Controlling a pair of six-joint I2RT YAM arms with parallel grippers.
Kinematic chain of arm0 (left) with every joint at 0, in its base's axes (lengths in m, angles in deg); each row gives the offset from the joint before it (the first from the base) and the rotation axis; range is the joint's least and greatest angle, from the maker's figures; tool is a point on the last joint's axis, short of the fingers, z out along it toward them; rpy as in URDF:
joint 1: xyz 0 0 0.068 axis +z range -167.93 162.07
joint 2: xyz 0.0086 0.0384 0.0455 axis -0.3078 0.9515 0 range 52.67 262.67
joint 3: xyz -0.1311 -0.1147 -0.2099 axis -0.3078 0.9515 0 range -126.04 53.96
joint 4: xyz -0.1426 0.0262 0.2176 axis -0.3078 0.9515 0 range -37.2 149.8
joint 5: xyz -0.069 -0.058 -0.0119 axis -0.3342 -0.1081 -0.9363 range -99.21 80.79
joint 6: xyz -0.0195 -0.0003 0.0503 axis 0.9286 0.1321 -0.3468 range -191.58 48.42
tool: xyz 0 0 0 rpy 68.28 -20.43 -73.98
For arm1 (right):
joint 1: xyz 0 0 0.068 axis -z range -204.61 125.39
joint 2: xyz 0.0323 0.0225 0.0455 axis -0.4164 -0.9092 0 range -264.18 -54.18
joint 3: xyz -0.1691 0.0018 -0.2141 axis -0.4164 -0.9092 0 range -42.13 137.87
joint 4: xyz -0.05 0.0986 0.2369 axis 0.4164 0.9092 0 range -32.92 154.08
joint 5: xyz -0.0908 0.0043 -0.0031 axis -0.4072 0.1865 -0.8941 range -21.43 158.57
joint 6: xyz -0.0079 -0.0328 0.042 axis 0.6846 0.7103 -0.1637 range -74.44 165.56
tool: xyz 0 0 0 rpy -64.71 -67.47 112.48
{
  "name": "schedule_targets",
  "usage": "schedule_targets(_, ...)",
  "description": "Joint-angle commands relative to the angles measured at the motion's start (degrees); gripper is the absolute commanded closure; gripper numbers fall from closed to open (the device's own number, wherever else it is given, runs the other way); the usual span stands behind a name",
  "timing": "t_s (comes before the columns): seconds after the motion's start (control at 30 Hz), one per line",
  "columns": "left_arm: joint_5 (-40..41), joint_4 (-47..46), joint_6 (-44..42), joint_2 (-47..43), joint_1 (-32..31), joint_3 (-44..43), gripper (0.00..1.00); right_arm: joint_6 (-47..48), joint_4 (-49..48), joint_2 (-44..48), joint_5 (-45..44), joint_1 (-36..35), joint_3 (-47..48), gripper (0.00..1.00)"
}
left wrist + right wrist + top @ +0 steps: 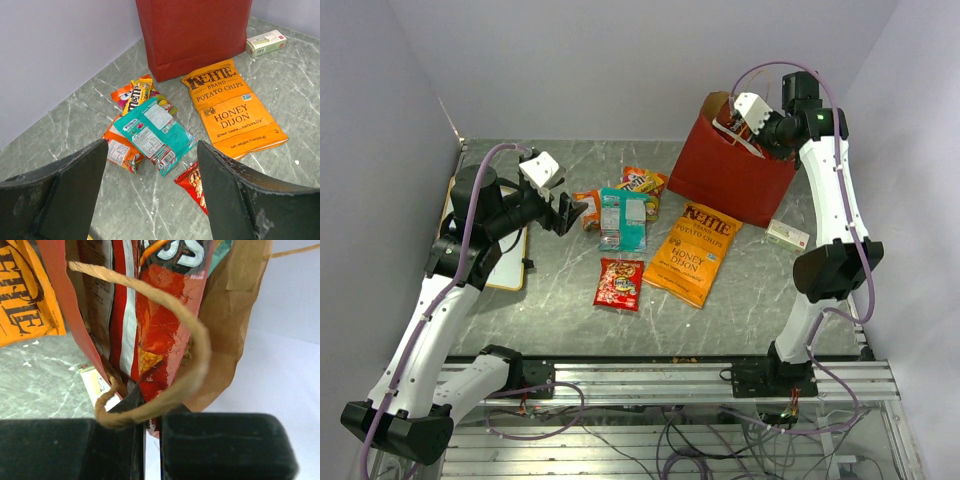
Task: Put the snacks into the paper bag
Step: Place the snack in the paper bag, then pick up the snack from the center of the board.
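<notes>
Both arms extended: left end effector (151,150) hangs released near the teal pack (155,131); right end effector (150,415) clenches the Doritos bag (167,330) inside the paper bag (725,180).

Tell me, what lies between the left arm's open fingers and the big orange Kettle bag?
The teal pack, lying partly over a small orange packet; the top view shows this best.

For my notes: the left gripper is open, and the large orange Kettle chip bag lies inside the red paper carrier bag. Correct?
No: the large orange Kettle chip bag lies on the table outside the red paper carrier bag, as the top external view shows. The left gripper is open.
</notes>
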Motion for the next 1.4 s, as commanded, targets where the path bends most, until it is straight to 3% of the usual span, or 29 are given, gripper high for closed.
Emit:
schedule_targets(0.0, -1.7, -1.6, -0.3, -0.3, 0.8, 0.5, 0.17, 1.8, 0.1, -3.4, -1.5, 0.4, 3.9, 1.0)
schedule_targets(0.3, -2.3, -1.8, -0.2, -0.1, 1.2, 0.7, 0.18, 3.2, 0.9, -5.9, -1.8, 0.4, 5.3, 1.0)
schedule_targets(0.73, -2.6, -2.0, -0.6, -0.3, 1.3, 1.3, 0.18, 1.3, -1.0, -1.9, -1.4, 0.4, 2.8, 0.68)
schedule_targets(1.07, -1.4, -2.3, -0.8, -0.5, 1.4, 1.9, 0.17, -0.7, -8.8, 4.8, -6.9, 0.3, -2.2, 0.53)
schedule_targets(1.37, 5.8, -2.7, 1.1, 0.1, 1.4, 1.4, 0.13, -5.1, -20.0, 15.4, -11.5, 0.2, -11.4, 0.49)
